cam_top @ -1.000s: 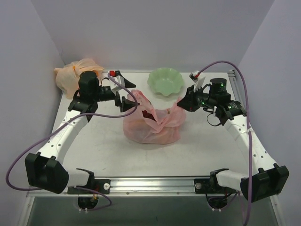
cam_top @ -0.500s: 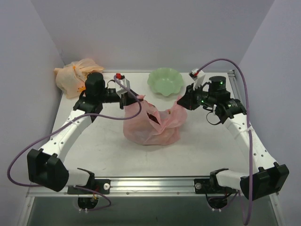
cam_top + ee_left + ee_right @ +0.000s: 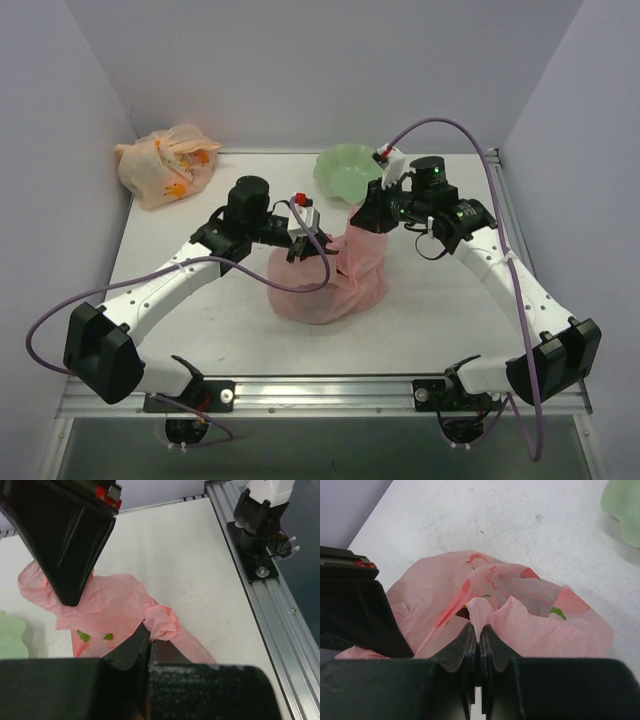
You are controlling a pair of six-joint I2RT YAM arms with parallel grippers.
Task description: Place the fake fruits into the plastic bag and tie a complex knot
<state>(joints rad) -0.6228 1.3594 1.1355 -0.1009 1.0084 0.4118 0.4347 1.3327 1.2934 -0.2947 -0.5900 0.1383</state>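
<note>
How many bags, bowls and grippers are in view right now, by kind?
Plastic bags: 2 (pink bag, tied pale orange bag)
Bowls: 1 (green bowl)
Grippers: 2 (left gripper, right gripper, each shut on the pink bag)
Total: 5

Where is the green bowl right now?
In the top view, the green bowl sits at the far edge of the table, right of centre, just behind the right gripper and the plastic bag.

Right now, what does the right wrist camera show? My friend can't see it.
The right arm's black fingers pinch a fold of a crinkly pink bag lying on a white table. A green bowl peeks in at the top right corner.
</note>
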